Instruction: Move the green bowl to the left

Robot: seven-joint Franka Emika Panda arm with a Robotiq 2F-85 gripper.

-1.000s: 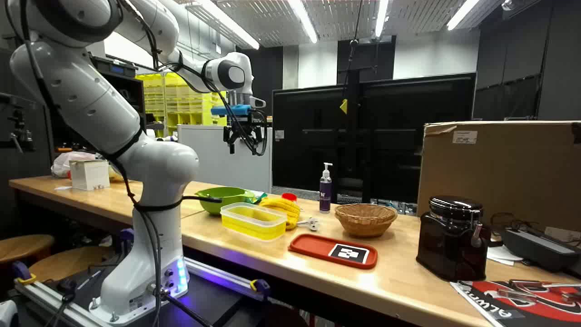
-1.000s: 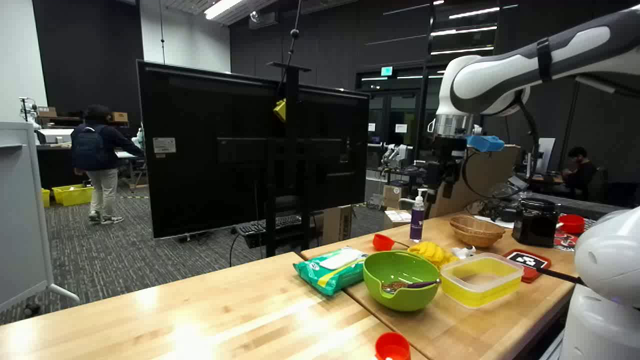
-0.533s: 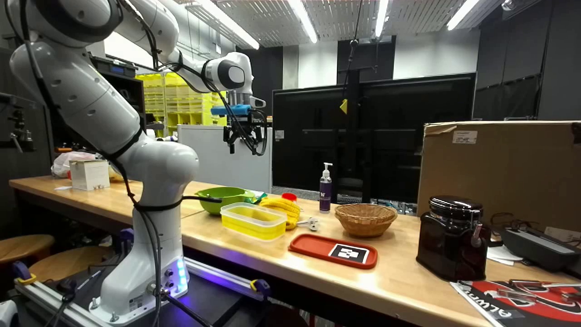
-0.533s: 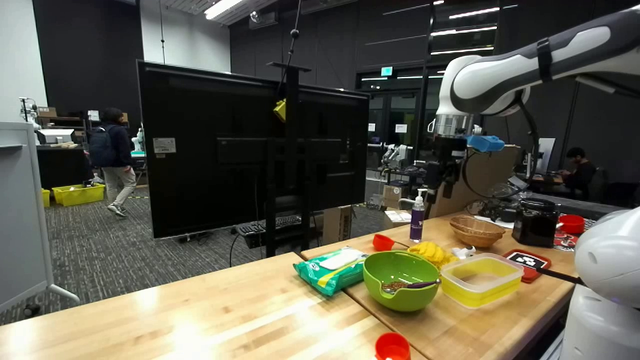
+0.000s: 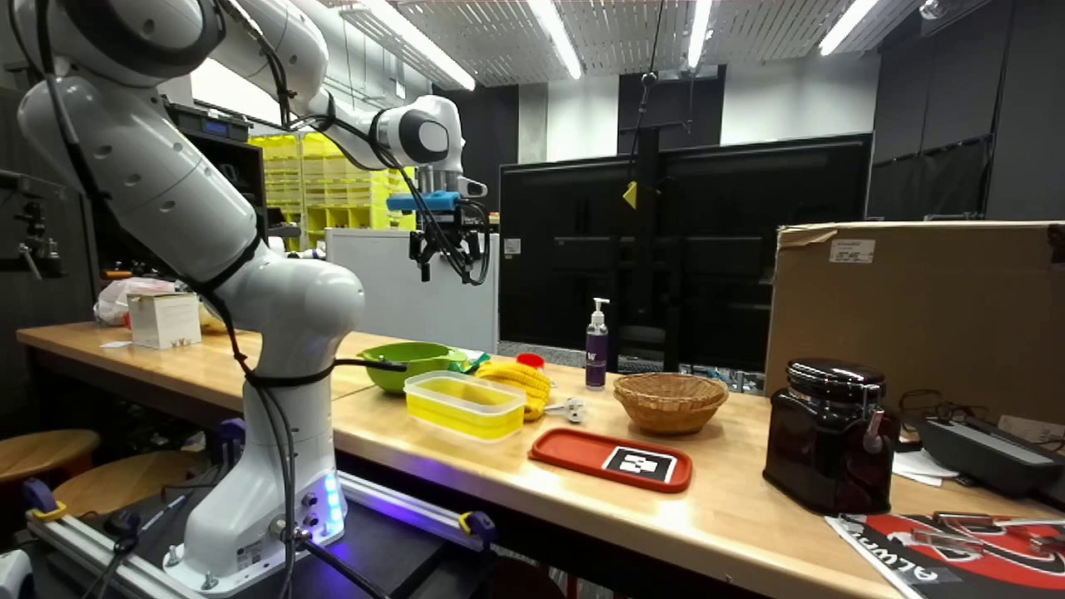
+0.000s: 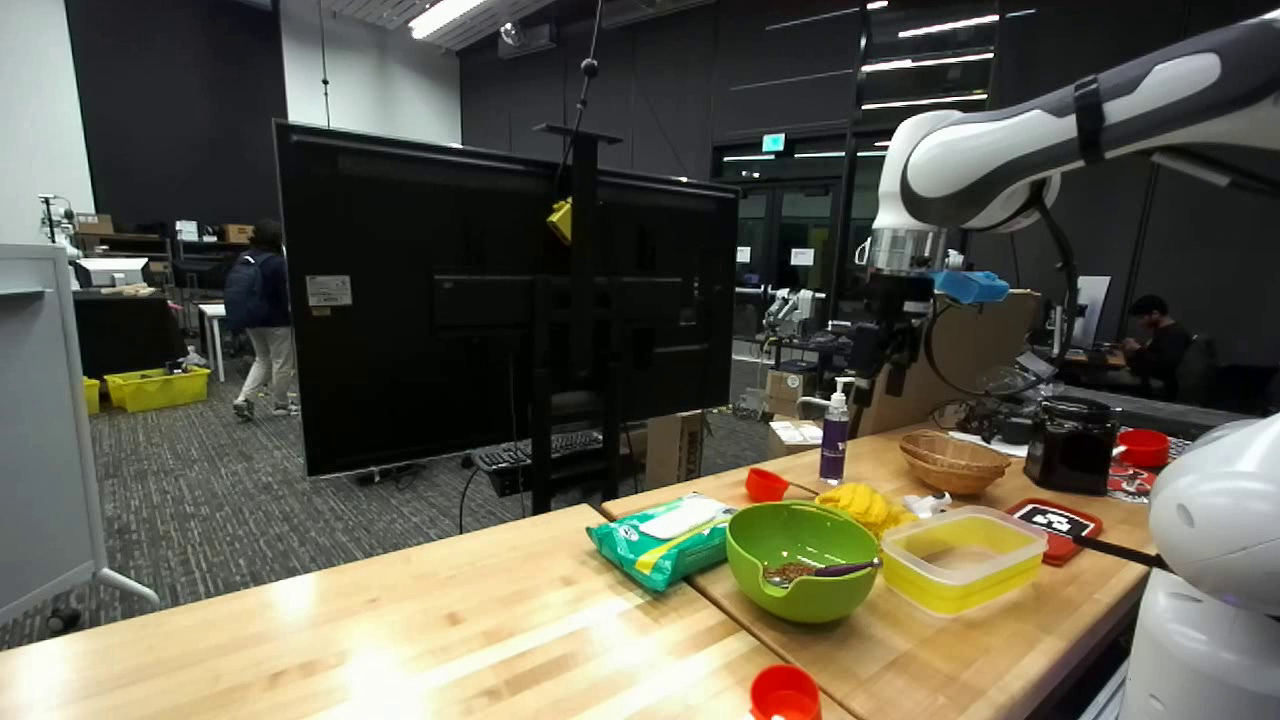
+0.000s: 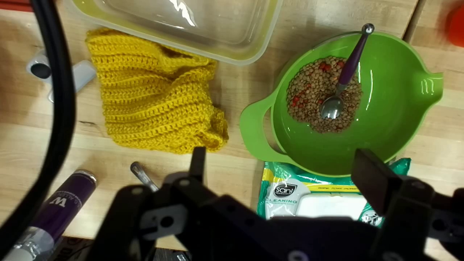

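Note:
The green bowl stands upright on the wooden table in both exterior views [image 5: 408, 366] [image 6: 800, 595]. In the wrist view the green bowl [image 7: 388, 116] is at the right, with its loop handle towards the left and its spout towards the right. It holds brown lentil-like bits and a spoon [image 7: 349, 69] with a purple handle. My gripper is open and empty, high above the table and apart from the bowl, in both exterior views [image 5: 448, 259] [image 6: 880, 382]. In the wrist view its fingers [image 7: 280, 154] are wide apart.
A green wipes pack [image 6: 655, 545] touches or nearly touches the bowl. Close by are a yellow container [image 5: 464, 416], a yellow knitted cloth [image 7: 156, 98], a red cup [image 6: 785, 693] and a pump bottle [image 5: 596, 358]. A tan basket [image 5: 671, 412] and a red lid [image 5: 574, 449] stand farther off.
The arm, gripper and table objects have not visibly moved. A person in the background has walked to the right.

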